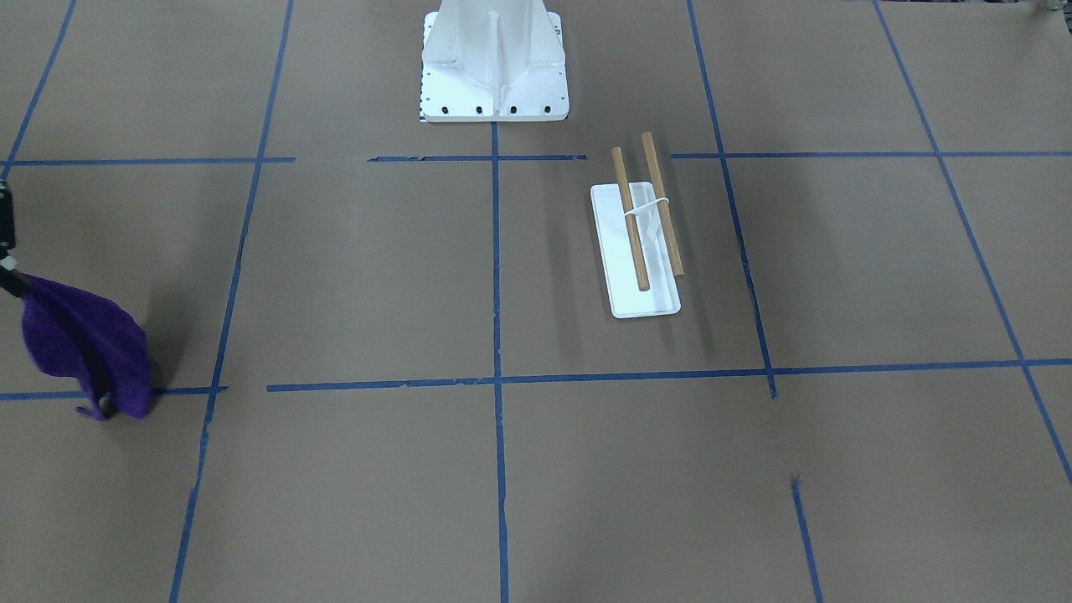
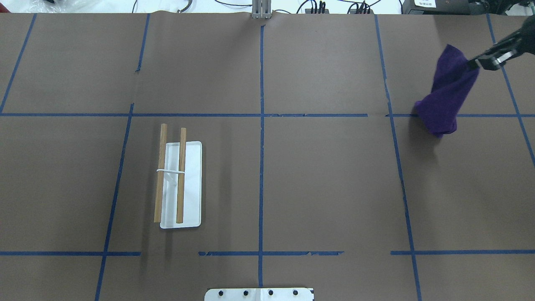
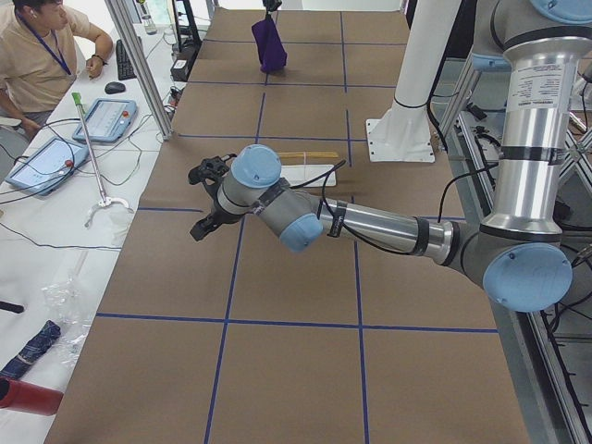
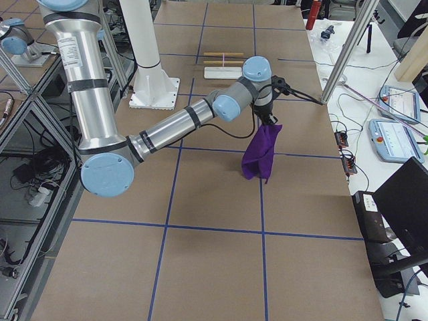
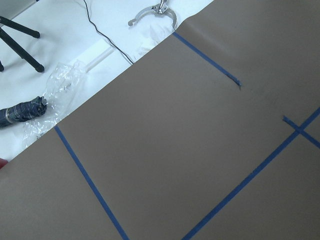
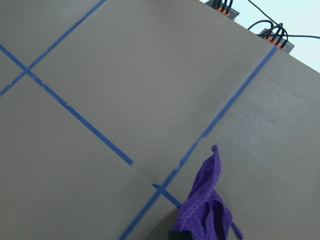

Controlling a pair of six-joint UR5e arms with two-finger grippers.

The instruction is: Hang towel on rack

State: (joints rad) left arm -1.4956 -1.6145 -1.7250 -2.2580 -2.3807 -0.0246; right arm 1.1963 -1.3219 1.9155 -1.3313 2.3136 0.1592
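Observation:
My right gripper [image 2: 474, 63] is shut on the top of a purple towel [image 2: 447, 94] at the far right of the table. The towel hangs down with its lower end at or just above the paper; it also shows in the front view [image 1: 88, 347], the right side view [image 4: 261, 150] and the right wrist view [image 6: 202, 205]. The rack [image 2: 180, 184] is a white base with two wooden rods, on the left half of the table, far from the towel [image 1: 641, 243]. My left gripper [image 3: 205, 199] shows only in the left side view, held above the table's left end; I cannot tell whether it is open.
The table is covered in brown paper with a blue tape grid. The robot's white base [image 1: 494, 63] stands at the near edge. An operator [image 3: 37, 46] sits beyond the far edge next to tablets [image 3: 106, 116] and cables. Plastic wrap and a dark bundle [image 5: 22, 112] lie beyond the far edge, near its left end.

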